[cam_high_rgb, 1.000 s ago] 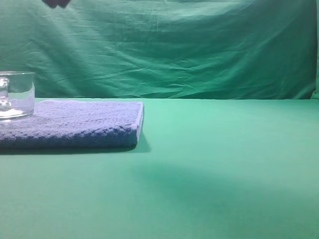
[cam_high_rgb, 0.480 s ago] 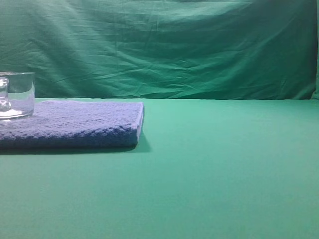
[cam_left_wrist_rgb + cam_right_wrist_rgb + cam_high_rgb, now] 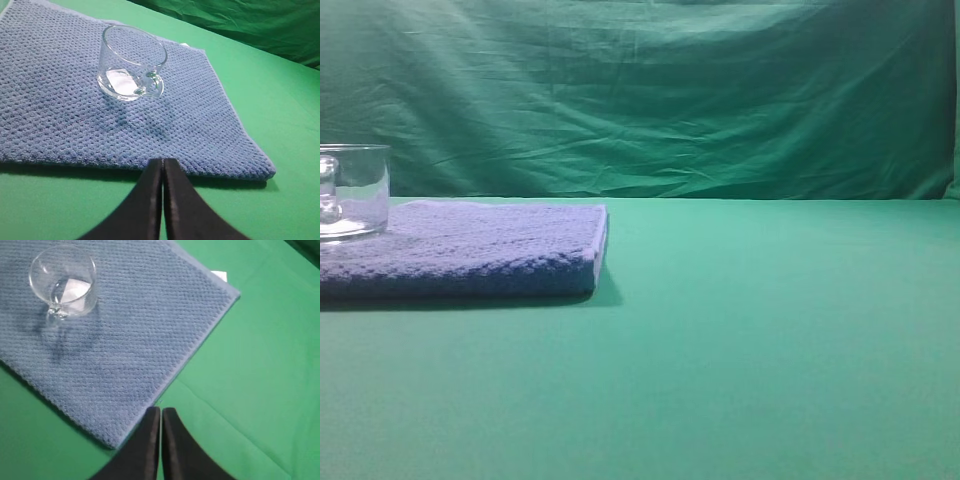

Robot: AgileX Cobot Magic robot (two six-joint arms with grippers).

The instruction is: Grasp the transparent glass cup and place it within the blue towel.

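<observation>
The transparent glass cup stands upright on the blue towel at the left edge of the exterior view, empty, with its small handle showing. In the left wrist view the cup rests on the towel, well beyond my left gripper, which is shut and empty over the towel's near edge. From the right wrist camera the cup sits on the towel at the upper left. My right gripper is shut with nothing in it, above the green surface beside the towel's edge. Neither gripper appears in the exterior view.
A green cloth covers the table, and a wrinkled green backdrop hangs behind it. A small white tag sticks out at one towel corner.
A dark shape at the top left of the exterior view one second ago has left the frame, and the soft shadow on the table is gone. Cup and towel have not moved.
</observation>
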